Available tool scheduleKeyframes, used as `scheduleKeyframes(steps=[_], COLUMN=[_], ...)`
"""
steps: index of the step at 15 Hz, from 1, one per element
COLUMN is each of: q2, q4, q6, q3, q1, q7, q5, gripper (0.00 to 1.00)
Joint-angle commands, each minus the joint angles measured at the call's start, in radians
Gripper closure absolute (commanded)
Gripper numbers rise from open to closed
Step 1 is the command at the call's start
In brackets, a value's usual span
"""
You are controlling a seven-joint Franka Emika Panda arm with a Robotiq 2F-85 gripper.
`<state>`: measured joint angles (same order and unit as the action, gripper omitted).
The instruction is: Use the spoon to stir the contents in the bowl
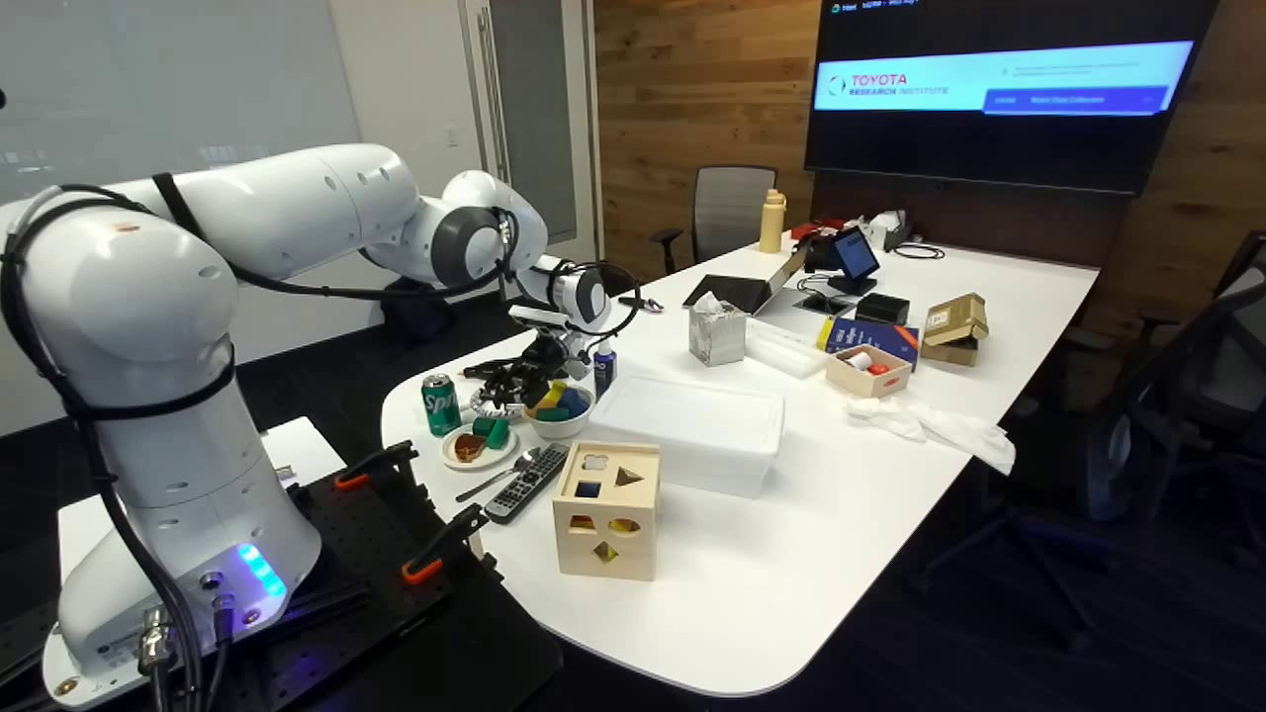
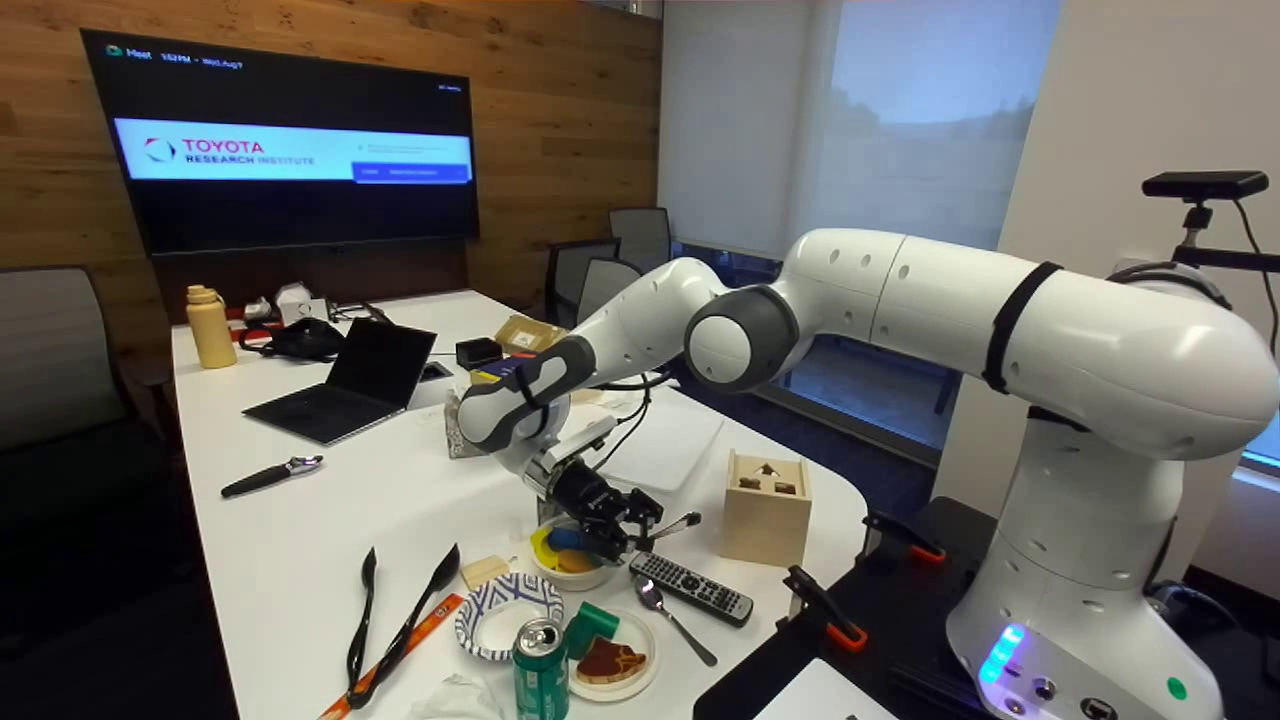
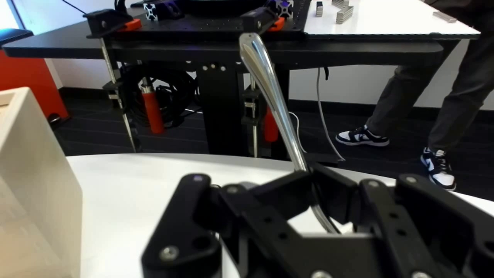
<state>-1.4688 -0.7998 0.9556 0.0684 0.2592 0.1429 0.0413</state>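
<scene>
Black gripper: pinching a metal spoon.
Spoon: slanting; in the wrist view its long axis runs up from the grip, handle's end pointing away from the gripper toward the robot's black stand; scooping end cannot be made out.
Bowl: just beside the gripper, partly covered by it in both exterior views; whether they touch cannot be told; coloured pieces inside, yellow, blue and green.
Remote: near the gripper, a second spoon alongside.
Plate: near the gripper, carrying a brown toy and green blocks; an upright can and a patterned bowl stand beside it.
Wooden cube: near the gripper, on the side the handle points in an exterior view; yellow shows through its cut-out holes.
White box: across the bowl from the gripper in an exterior view.
Small wooden box: well apart from the gripper, red and white things inside.
Table: white, round-cornered, smooth, reaching far out from the gripper.
Room: beyond the table, a wood-clad wall with a lit screen and a grey chair; past the gripper in the wrist view, a person's legs.
</scene>
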Motion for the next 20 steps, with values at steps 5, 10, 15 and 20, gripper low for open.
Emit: scheduleKeyframes(steps=[5, 10, 15, 20], q2=[0.000, 0.000, 0.000, 0.000], q4=[0.010, 0.022, 0.042, 0.087], q6=[0.019, 0.117, 0.233, 0.303], q3=[-0.023, -0.043, -0.056, -0.077], q1=[0.011, 0.019, 0.033, 0.048], q7=[0.029, 0.058, 0.092, 0.166], q5=[-0.011, -0.033, -0.064, -0.093], gripper=[1.00, 1.00, 1.00, 1.00])
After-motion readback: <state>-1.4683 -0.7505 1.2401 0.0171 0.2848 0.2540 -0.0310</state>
